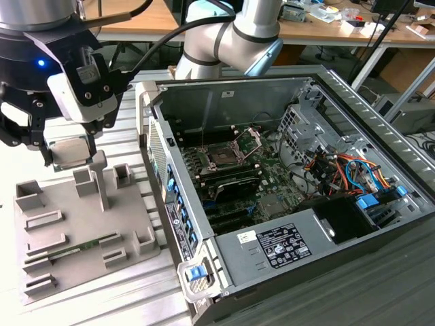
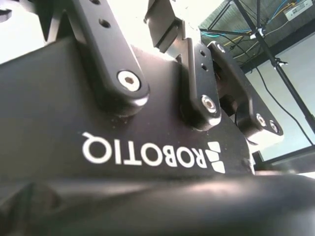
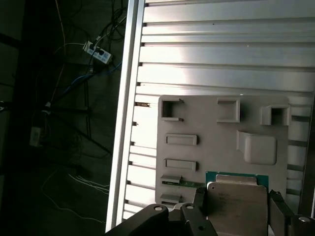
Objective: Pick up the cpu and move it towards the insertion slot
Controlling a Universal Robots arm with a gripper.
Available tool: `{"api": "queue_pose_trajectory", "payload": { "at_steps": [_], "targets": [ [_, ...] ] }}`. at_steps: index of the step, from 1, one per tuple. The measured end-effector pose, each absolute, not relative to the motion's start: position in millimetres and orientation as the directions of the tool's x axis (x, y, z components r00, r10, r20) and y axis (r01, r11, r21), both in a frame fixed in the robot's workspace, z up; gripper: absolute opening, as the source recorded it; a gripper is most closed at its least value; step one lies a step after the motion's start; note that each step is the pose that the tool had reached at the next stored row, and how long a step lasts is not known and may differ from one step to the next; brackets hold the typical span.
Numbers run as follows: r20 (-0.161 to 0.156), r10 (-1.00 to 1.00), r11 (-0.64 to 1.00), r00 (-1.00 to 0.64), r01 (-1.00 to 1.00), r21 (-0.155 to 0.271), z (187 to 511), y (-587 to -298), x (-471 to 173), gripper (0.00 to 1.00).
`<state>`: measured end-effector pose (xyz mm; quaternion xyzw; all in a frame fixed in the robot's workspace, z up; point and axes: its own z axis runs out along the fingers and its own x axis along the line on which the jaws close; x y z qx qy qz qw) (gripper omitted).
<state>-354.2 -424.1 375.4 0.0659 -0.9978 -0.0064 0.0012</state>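
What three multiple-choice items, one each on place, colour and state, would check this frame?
1. Where is the cpu?
A. In the gripper, above the grey tray
B. Seated in the slot
C. On the wooden desk

2. What colour are the latches along the case wall nearest the tray?
A. Red
B. Blue
C. Yellow

3. How does the slot stand?
A. Bracket raised, no chip in it
B. Bracket shut over a chip
C. Under a cooler

Answers:
1 A: in the exterior view the chip sits between the fingers, clear of the tray's blocks; the first wrist view shows it in front of the tray.
2 B: the small latches are blue.
3 A: the silver bracket stands up behind the dark, bare socket.
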Motion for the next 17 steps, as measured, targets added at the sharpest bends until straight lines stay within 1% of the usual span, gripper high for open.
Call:
{"api": "queue_pose_trajectory", "payload": {
  "at_steps": [17],
  "targets": [
    [0.001, -0.131, 0.991, -0.991, -0.131, 0.013, 375.3, -424.1, -341.3, 0.55]
  ]
}}
